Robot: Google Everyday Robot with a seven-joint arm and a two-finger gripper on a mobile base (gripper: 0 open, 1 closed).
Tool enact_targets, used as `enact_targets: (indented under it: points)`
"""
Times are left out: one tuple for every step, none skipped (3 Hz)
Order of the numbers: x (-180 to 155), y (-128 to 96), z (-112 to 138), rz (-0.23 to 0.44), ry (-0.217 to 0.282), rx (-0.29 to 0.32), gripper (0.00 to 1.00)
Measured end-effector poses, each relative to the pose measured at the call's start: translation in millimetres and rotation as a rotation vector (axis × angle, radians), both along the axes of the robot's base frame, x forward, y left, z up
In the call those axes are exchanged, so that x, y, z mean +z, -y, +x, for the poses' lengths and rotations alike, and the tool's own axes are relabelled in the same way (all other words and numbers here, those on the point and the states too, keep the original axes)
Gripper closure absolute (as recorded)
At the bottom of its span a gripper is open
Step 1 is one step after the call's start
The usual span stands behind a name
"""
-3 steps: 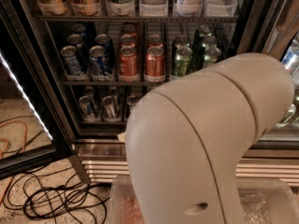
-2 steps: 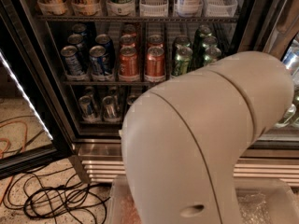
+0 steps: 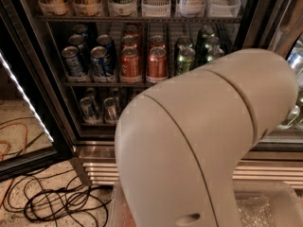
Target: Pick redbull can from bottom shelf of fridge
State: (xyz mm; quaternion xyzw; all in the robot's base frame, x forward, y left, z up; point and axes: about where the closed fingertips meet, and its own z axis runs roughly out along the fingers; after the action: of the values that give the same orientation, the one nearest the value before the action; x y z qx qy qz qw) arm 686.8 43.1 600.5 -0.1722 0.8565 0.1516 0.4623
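Barely moved, the smooth rounded beige arm [image 3: 203, 141] hides the gripper.

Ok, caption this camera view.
Bulky beige robot arm hides the gripper and most of the dark wire bottom shelf.

Our arm [image 3: 208, 141] fills the middle and right of the view and hides most of the bottom shelf [image 3: 97, 124]. Our tool is out of sight behind it. Only the shelf's left end shows open, and there two slim cans [image 3: 88, 109] stand side by side near the front edge. The rack [image 3: 118, 83] of wider cans just above caps the headroom. The open door [image 3: 28, 103] bounds the left side, and cables [image 3: 57, 205] lie tangled on the floor below.
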Motion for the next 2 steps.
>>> enact_targets:
  points:
    - [2.9,-0.1,5.4,0.012,0.014,-0.008,0.25]
    - [3.8,-2.1,14.1,0.017,0.024,-0.005,0.24]
